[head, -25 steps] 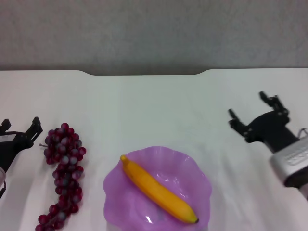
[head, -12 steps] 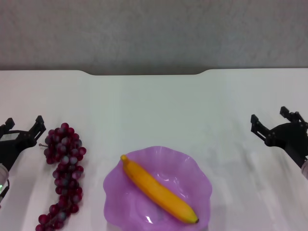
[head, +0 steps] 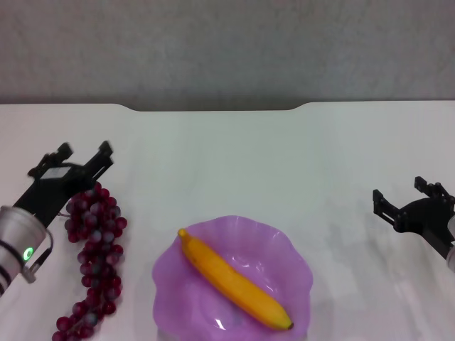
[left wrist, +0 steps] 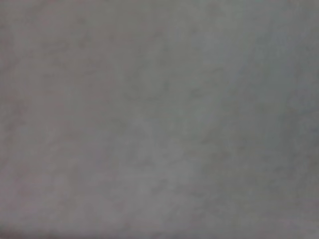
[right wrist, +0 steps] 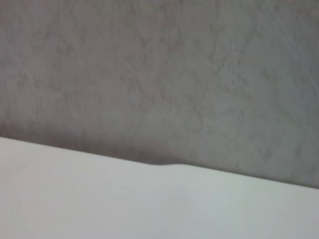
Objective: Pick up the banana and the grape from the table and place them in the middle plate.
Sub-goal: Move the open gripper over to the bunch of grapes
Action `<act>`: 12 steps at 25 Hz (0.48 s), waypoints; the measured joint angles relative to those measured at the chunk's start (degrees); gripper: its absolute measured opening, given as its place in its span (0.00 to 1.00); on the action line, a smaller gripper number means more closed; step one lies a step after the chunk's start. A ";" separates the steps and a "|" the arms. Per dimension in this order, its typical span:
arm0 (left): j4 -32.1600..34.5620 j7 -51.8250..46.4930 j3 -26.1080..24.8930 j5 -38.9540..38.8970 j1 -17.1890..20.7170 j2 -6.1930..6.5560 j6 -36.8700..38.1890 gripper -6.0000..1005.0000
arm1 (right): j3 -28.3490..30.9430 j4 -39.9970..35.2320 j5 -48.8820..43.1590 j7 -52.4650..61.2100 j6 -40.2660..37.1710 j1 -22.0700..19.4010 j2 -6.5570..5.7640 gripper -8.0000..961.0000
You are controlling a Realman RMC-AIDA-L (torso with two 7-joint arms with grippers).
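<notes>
Purple and translucent, the middle plate sits at the near centre of the white table in the head view, its scalloped rim wavy all round. The banana already lies inside it, yellow and slightly curved, running diagonally from far-left to near-right with a dark tip at the near end.

The grape is on the table well left of the plate: a long bunch of dark red-purple berries, some frosted grey, tapering toward the near edge. The left gripper hovers over the far end of the bunch, its two black fingers spread apart with nothing between them. The right gripper is parked at the far right, near the table edge, fingers likewise apart and empty.

Judging from its look, the bunch is probably light but lumpy and loose, so berries could shift or roll under a pinch. The thick far end, where the cluster is widest, seems the safest place to close on, squeezing across its width, not along it.

The left wrist view shows only a plain grey surface, with no fingers or fruit.

The right wrist view shows the grey wall and the table's far edge with its notch, nothing else.
</notes>
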 joint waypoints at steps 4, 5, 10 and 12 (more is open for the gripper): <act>21.28 0.97 -2.90 7.33 6.55 3.01 -18.40 0.86 | -0.01 -0.09 -0.07 0.02 0.53 0.02 -0.06 0.92; 26.21 1.39 -4.32 9.51 7.92 3.13 -24.41 0.86 | -0.05 -0.10 -0.07 0.03 0.53 0.03 -0.10 0.92; 43.35 3.33 -7.61 15.92 11.22 2.60 -50.80 0.86 | -0.48 -0.14 -0.10 0.08 0.53 0.05 -0.11 0.92; 48.51 6.20 -7.96 15.62 11.17 2.52 -61.24 0.86 | -0.53 -0.14 -0.10 0.08 0.53 0.07 -0.12 0.92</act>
